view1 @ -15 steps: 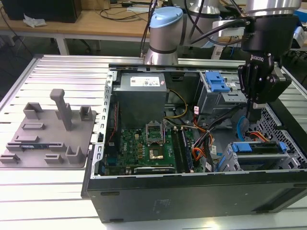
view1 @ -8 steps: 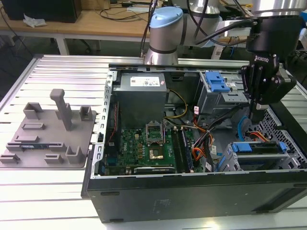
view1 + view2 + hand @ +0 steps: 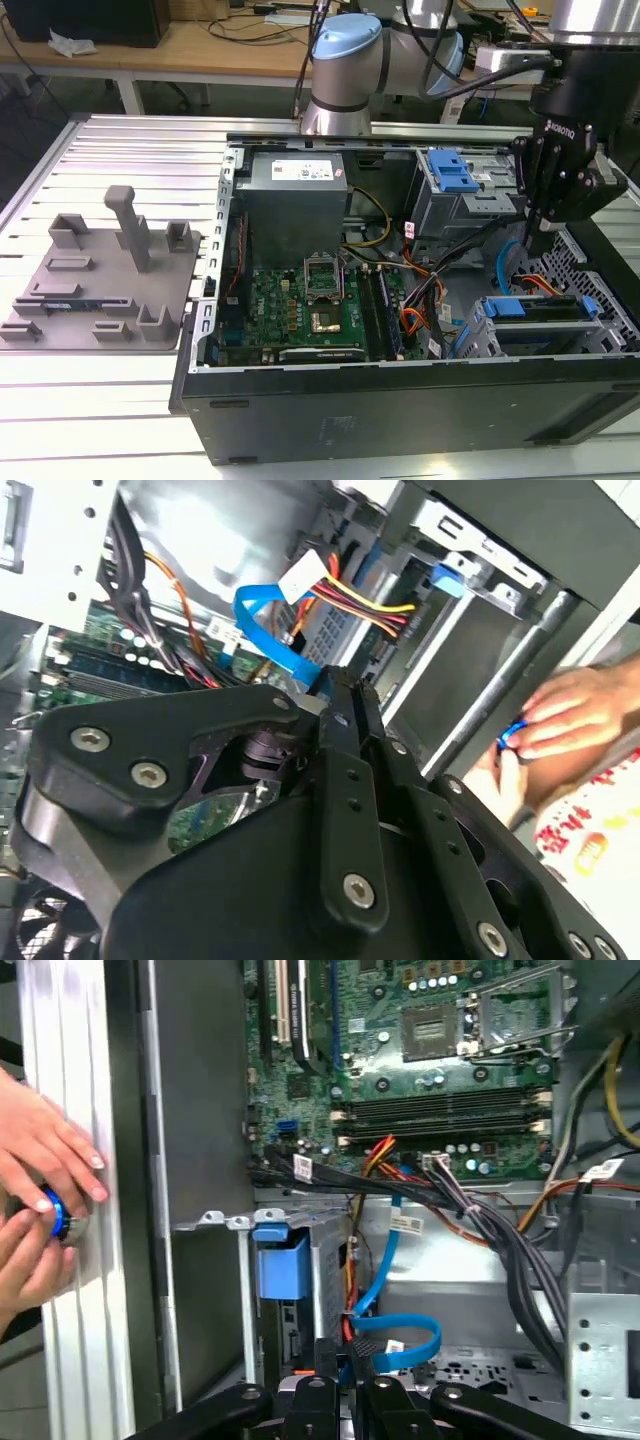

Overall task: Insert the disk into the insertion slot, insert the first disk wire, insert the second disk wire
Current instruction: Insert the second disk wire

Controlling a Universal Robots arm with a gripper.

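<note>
The black gripper (image 3: 345,695) fills the near ground of the second wrist view, its jaws together on the black plug of a blue cable (image 3: 270,630); the first wrist view shows the same plug (image 3: 362,1348) pinched between the fingertips. In the exterior view the gripper (image 3: 545,240) hangs over the case's (image 3: 400,400) right end, just above the slot (image 3: 590,262), with perforated cage walls and bundled wires close on either side, leaving little room. The disk (image 3: 540,308) sits in the slot, its blue carrier showing; its label is hard to make out from here. Two hands (image 3: 40,1195) at the case's outer wall hold a small blue object (image 3: 57,1215), partly hidden. A grey fixture (image 3: 100,275) lies on the desk (image 3: 100,400), right beside the case.
</note>
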